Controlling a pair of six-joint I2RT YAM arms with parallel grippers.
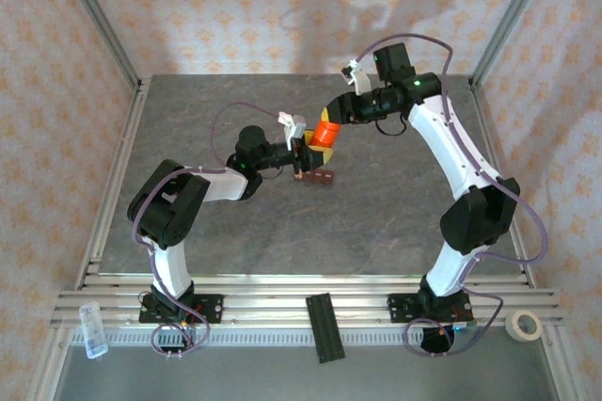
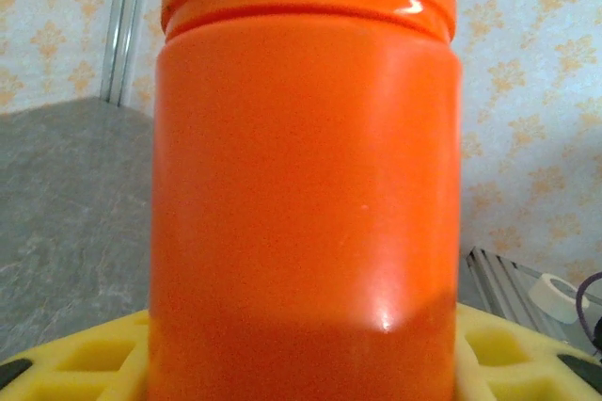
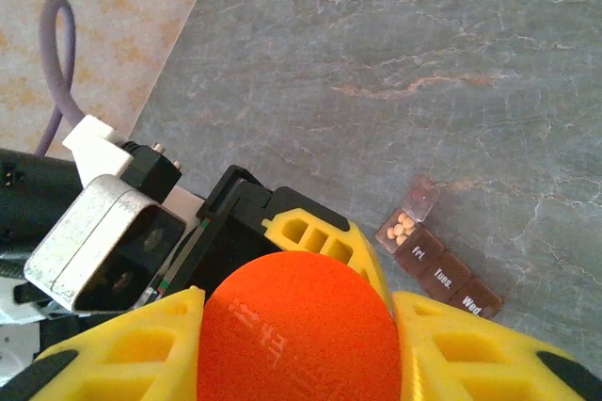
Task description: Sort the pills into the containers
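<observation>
An orange cylindrical bottle (image 1: 324, 134) hangs above the table's middle, gripped from both sides. My left gripper (image 1: 305, 151) is shut on its body; the bottle (image 2: 301, 194) stands between the yellow fingers (image 2: 75, 363), cap end up. My right gripper (image 1: 337, 119) is shut on the cap end (image 3: 299, 326), with yellow fingers (image 3: 470, 344) on either side. Just below lie the containers (image 1: 318, 176), a dark red-brown bar (image 3: 442, 269) labelled Fri., Tues., Wed. Its end compartment's lid is open, and several small tan pills (image 3: 403, 228) lie inside.
A roll of tape (image 1: 524, 326) sits at the near right corner. A black strip (image 1: 325, 328) and a clear plastic piece (image 1: 92, 328) lie on the front rail. Metal frame posts (image 1: 94, 15) edge the grey table (image 1: 376, 222).
</observation>
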